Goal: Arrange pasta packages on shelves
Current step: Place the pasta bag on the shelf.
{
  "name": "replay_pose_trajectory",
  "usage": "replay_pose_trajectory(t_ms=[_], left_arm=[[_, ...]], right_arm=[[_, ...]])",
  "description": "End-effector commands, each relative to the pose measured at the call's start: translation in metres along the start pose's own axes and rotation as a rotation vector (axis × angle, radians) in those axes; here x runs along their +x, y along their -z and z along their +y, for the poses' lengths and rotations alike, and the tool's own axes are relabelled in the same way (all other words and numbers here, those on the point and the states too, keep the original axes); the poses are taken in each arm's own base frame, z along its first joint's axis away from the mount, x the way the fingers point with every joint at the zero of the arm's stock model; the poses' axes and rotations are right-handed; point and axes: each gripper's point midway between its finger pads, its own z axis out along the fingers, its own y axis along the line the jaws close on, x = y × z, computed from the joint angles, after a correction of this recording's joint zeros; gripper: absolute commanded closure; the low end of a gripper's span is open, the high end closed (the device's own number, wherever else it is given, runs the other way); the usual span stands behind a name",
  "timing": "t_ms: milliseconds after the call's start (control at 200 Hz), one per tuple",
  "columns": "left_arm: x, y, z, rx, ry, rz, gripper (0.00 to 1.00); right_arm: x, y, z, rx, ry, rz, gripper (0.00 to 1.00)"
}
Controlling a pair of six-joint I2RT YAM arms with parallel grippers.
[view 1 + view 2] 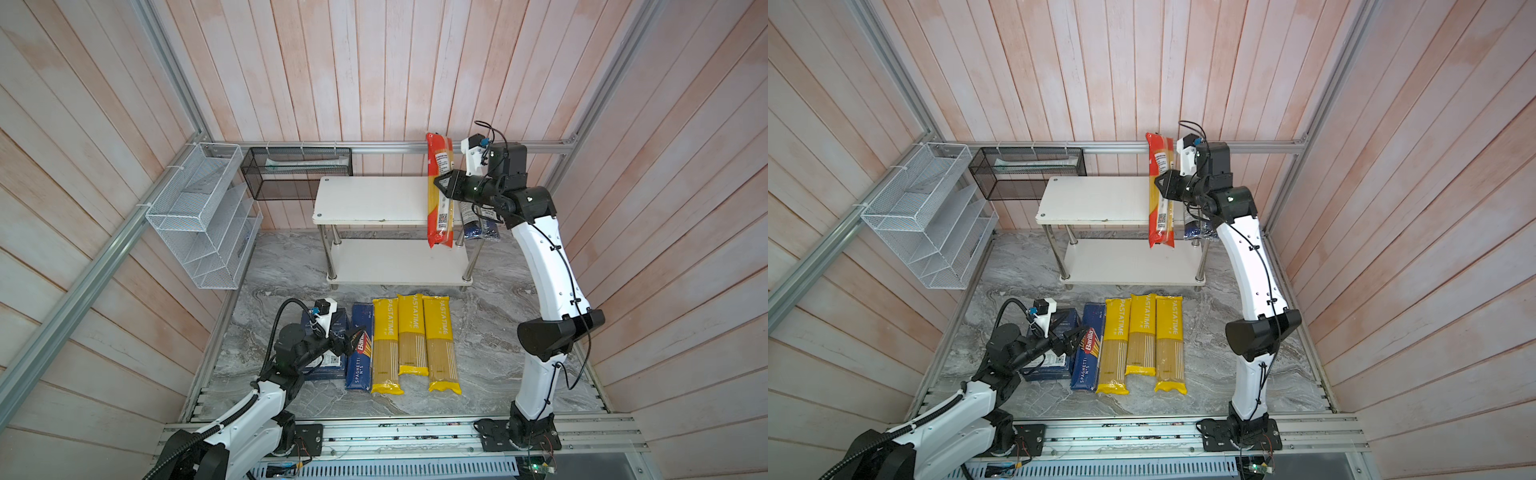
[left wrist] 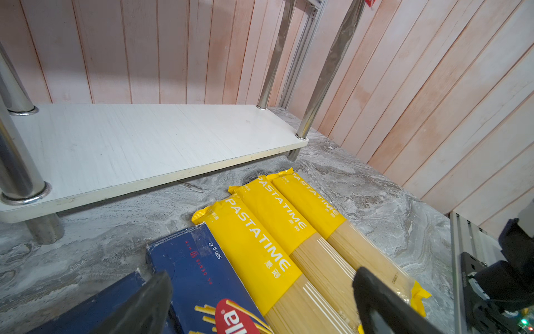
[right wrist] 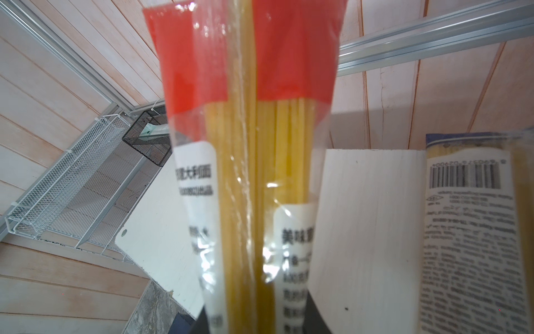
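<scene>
My right gripper (image 1: 441,185) (image 1: 1161,185) (image 3: 254,321) is shut on the red-ended pasta bag (image 1: 439,208) (image 3: 245,130), which hangs upright over the right part of the top shelf (image 1: 374,199). A dark-blue-ended bag (image 1: 480,226) (image 3: 474,231) lies at that shelf's right end, partly hidden by the arm. The lower shelf (image 1: 395,262) (image 2: 130,144) is bare. On the floor in front lie three yellow PASTATIME bags (image 1: 412,336) (image 2: 260,240) and two dark blue Barilla boxes (image 1: 359,353) (image 2: 196,269). My left gripper (image 1: 353,338) (image 2: 260,300) hovers open over the boxes.
A white wire mesh basket (image 1: 199,216) hangs on the left wall, and a black mesh basket (image 1: 295,172) hangs on the back rail beside the rack. Chrome legs (image 2: 329,72) stand at the rack's corners. An aluminium rail (image 1: 395,432) runs along the front edge.
</scene>
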Motion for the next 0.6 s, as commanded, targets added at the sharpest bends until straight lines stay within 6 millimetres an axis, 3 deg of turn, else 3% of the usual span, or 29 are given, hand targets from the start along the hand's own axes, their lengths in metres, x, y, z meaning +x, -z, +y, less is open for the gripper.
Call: replay_pose_trajectory(t_ms=[0,180,300,595], left_arm=[[0.001,0.002,-0.005,0.02,-0.015,-0.011,0.0],[0.0,0.003,-0.005,0.019,-0.017,-0.015,0.0],[0.001,0.002,-0.004,0.016,-0.014,-0.013,0.0],[0.0,0.002,-0.004,0.017,-0.015,-0.013,0.0]], right_arm=[[-0.035,0.004,0.002,-0.032,0.027,-0.126,0.98],[-0.035,0.001,-0.003,-0.03,0.012,-0.138,0.94],[-0.037,0.001,-0.006,-0.025,0.006,-0.142,0.81],[-0.042,0.004,-0.01,-0.02,-0.006,-0.16,0.67]])
